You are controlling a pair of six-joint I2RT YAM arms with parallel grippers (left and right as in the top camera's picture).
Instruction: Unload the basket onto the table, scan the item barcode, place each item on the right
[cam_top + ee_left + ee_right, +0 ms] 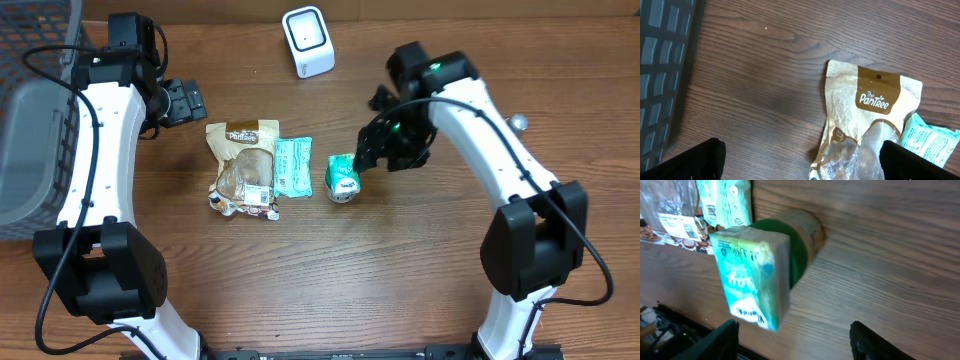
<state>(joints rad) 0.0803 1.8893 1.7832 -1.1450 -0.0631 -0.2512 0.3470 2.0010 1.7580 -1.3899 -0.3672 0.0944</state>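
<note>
Green carton (343, 178) not yet scanned

Right gripper (793, 326) jaws apart, gripping nothing, just beside carton, which sits on can well short of white scanner (308, 40). Left gripper (802, 162) wide open, empty, well apart from scanner. Remaining, by my read: grasp, lift, show barcode.

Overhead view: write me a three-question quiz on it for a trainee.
1. True or false: the left gripper is open and empty.
2. Which item is nearest the right gripper? A pouch, B packet, C carton.
3. Name the white device beyond the items.
Key: 1 true; 2 C; 3 scanner.
</note>
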